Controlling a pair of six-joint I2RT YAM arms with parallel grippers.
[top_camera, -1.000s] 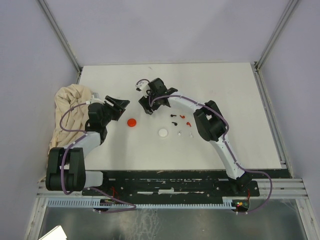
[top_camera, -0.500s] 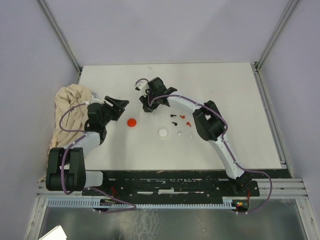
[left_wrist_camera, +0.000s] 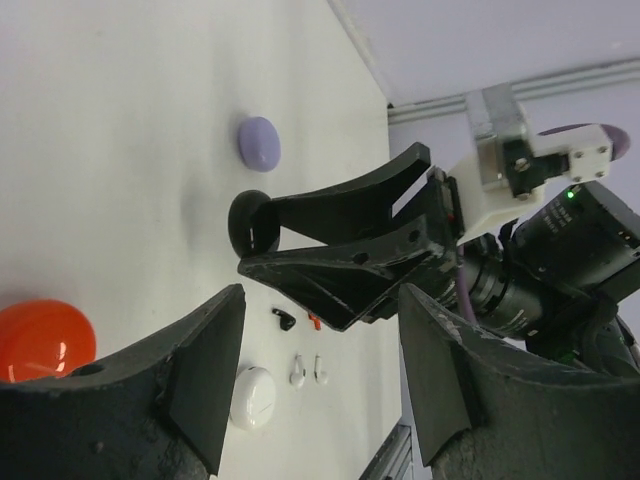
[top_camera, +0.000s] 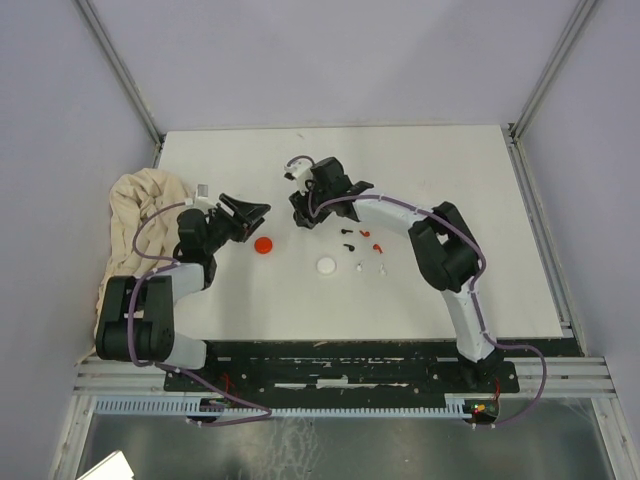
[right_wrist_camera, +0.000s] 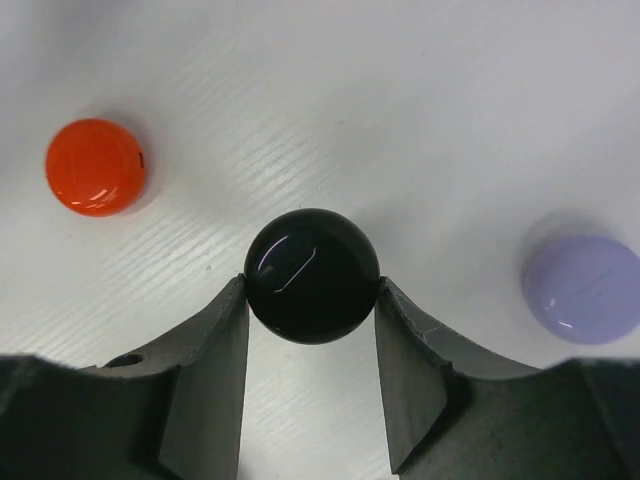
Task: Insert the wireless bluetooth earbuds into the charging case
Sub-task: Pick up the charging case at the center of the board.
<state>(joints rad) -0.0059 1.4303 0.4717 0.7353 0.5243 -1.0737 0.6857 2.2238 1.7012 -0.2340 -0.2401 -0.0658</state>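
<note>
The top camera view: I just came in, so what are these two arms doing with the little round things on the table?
The right hand grips the black round case between its fingers, low over the white table. The left hand is open and empty, close to the red case. The lilac case and the white case lie apart, with nothing touching them. The small earbuds lie loose on the table.

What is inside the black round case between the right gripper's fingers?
Nothing inside shows. The black round case is closed, its glossy top unbroken, and the right gripper is shut against its sides. Whether it holds anything is hidden by the closed shell.
</note>
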